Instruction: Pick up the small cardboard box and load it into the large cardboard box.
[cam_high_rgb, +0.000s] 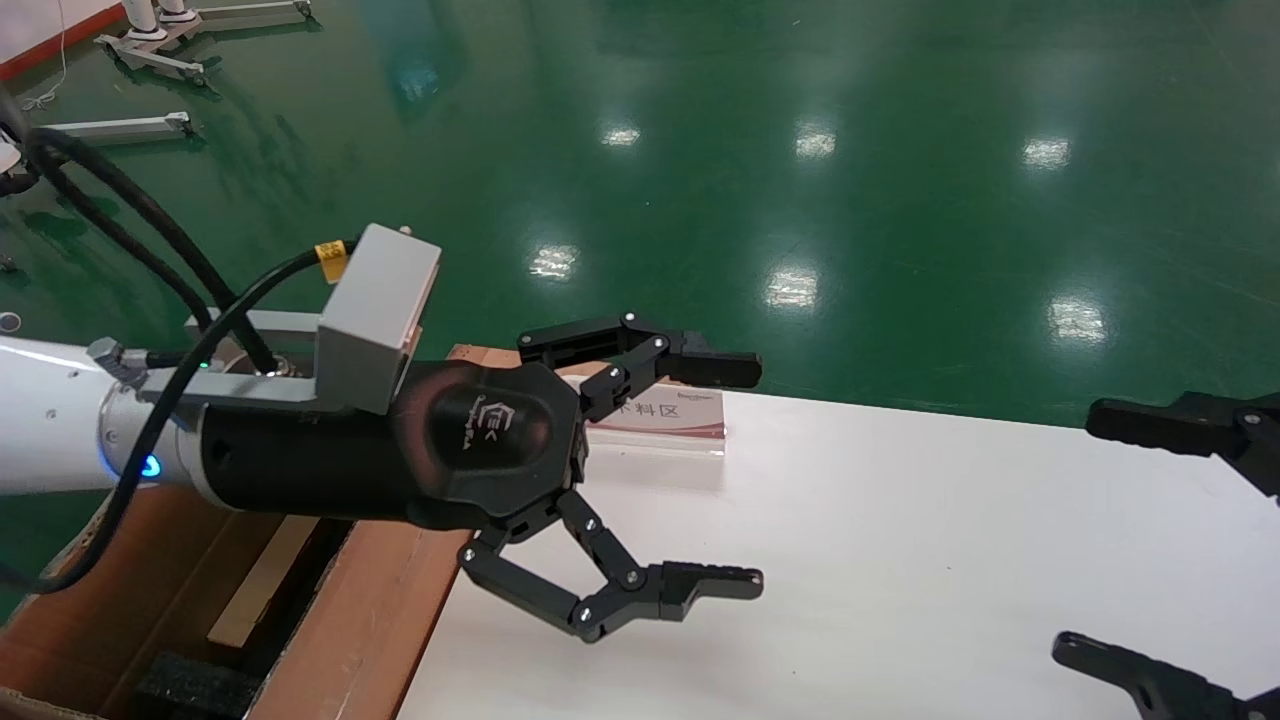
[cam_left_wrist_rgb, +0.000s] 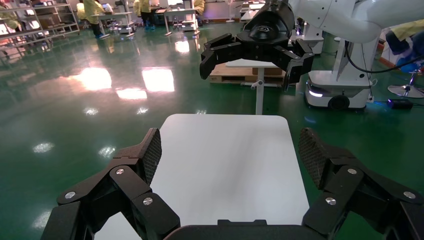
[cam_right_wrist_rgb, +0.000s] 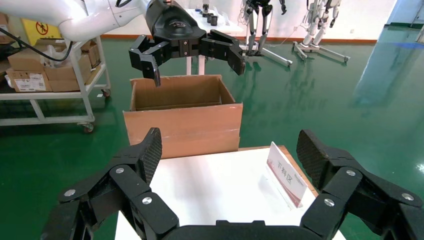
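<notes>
The large cardboard box (cam_high_rgb: 360, 600) stands open on the floor against the white table's left end; it also shows as the large cardboard box (cam_right_wrist_rgb: 182, 125) in the right wrist view. The small cardboard box is out of view. My left gripper (cam_high_rgb: 752, 475) hangs open and empty over the table's left part, just past the box; the same left gripper (cam_left_wrist_rgb: 230, 147) shows only bare tabletop between its fingers. My right gripper (cam_high_rgb: 1080, 533) is open and empty at the table's right end, and that right gripper (cam_right_wrist_rgb: 227, 145) faces the box.
A white-and-pink sign card (cam_high_rgb: 665, 410) stands at the table's far edge, behind the left gripper. Inside the box lie a black foam block (cam_high_rgb: 195, 685) and a pale tan strip (cam_high_rgb: 260, 585). Green floor surrounds the white table (cam_high_rgb: 900, 560).
</notes>
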